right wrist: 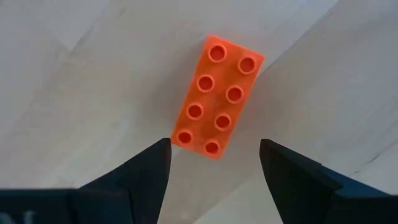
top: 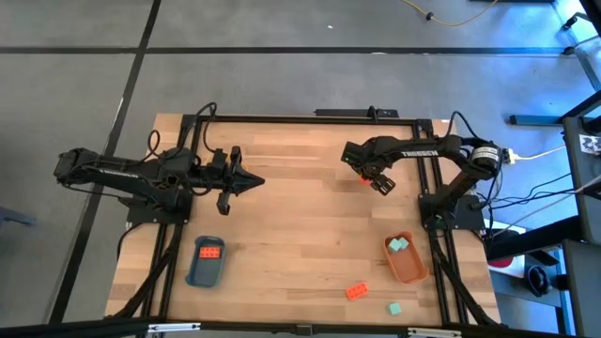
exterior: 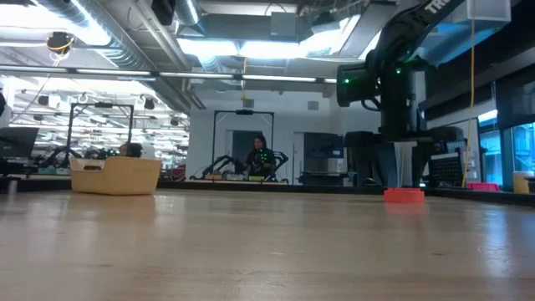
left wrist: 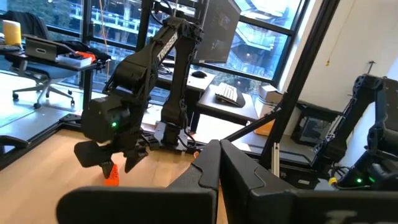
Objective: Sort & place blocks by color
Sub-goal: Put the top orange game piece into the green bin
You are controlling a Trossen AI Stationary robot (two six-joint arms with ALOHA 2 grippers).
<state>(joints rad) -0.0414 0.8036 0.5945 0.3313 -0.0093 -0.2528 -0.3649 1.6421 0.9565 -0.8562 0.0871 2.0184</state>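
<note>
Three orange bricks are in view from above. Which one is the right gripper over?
The orange brick lying loose at the back of the table, directly under the open right gripper. The second sits in the blue tray; the third lies near the front edge.

A studded orange-red plastic brick (right wrist: pixel 216 96) lay on the pale wooden table (top: pixel 300 235). The shallow blue tray (top: pixel 206 264) held orange-red; the shallow orange tray (top: pixel 408 261) held mint-teal. The arms were dark.

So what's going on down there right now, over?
Right gripper open, hovering over an orange brick on the table. Left gripper shut, waiting left of centre. Nothing in the way.
</note>
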